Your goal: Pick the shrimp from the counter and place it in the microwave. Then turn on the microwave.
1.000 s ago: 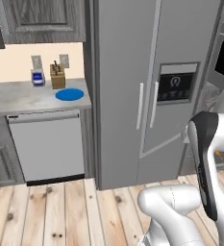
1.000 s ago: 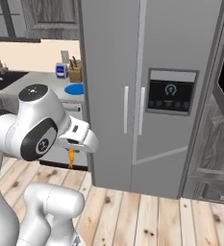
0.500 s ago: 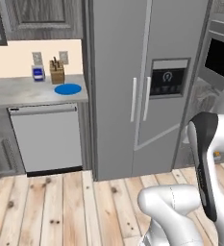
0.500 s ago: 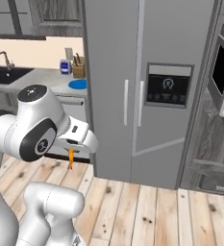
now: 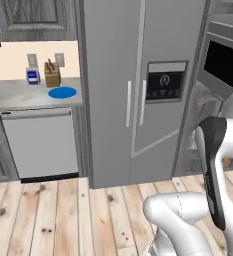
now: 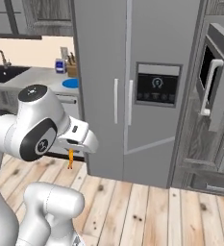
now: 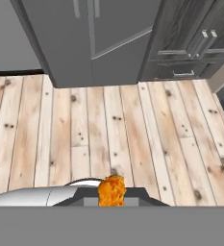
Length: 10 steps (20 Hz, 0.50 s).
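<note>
Gripper [image 6: 71, 154] clamped on shrimp [image 6: 70, 159], held above wood floor [image 7: 132, 125]; microwave [image 6: 214, 86] well apart at right.

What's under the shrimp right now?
The shrimp hangs pinched in the shut end effector, with bare wooden floor beneath it. The floor patch directly below it is covered by the shrimp in the hand view.

Shell: we are seeing glossy white rounded arm [image 6: 36, 129] links.
Joints: we are noting dark grey bands and a round cap.
Hand: we are noting a white wedge-shaped housing.
</note>
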Tool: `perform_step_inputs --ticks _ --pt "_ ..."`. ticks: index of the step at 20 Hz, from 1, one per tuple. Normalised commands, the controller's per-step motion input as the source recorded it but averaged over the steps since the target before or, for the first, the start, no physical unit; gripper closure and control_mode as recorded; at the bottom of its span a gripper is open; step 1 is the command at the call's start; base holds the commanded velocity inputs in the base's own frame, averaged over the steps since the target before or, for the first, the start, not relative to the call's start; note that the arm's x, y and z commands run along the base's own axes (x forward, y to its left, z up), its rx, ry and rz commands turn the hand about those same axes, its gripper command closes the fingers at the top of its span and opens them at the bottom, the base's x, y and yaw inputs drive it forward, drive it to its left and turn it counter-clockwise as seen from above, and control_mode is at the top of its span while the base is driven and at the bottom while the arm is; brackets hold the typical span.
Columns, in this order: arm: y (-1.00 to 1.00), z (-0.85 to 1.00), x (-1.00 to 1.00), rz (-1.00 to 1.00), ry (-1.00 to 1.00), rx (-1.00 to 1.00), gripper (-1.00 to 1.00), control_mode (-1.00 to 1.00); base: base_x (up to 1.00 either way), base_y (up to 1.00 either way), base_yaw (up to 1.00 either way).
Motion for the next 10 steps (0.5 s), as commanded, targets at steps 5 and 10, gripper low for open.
perform_step_inputs --ticks 5,10 --pt "0.0 0.0 0.0 0.0 0.0 0.0 1.0 1.0 -0.37 -0.4 0.07" --pt "0.0 0.0 0.0 0.0 0.0 0.0 1.0 1.0 -0.42 -0.41 0.06"
